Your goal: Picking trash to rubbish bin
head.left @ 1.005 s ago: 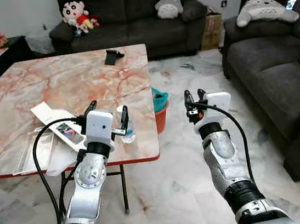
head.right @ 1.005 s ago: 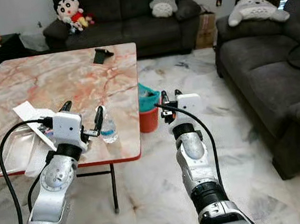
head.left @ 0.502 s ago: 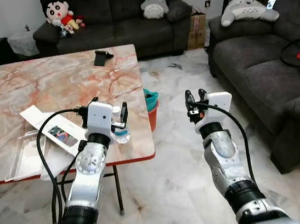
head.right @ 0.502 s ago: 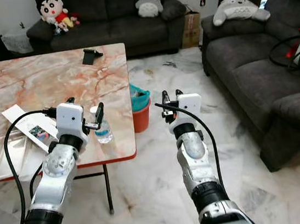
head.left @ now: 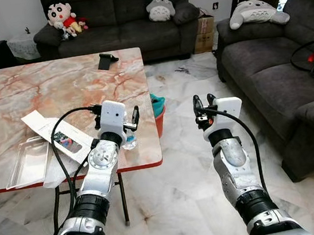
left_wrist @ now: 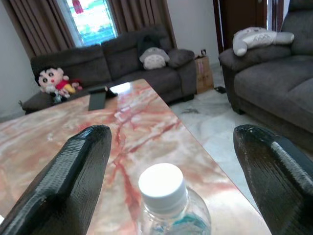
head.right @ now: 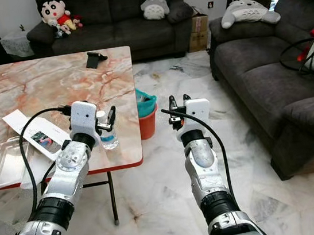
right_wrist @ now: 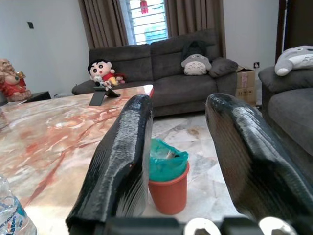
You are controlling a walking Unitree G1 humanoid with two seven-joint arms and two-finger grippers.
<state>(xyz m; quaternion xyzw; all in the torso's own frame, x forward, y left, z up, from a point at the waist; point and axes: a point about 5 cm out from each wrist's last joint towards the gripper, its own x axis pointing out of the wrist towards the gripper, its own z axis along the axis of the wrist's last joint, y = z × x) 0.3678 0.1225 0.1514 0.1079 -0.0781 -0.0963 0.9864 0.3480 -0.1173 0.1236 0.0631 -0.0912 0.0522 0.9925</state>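
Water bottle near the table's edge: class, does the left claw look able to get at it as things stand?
Probably yes. The left claw is open, with the water bottle standing between its fingers, and nothing on the table blocks the way.

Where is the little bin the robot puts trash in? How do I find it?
Find the big marble table with red veins. On the floor just past its right edge, level with the small water bottle on the table, sits the rubbish bin. It is a small orange bucket with a teal bag lining it, the brightest thing on the pale floor.
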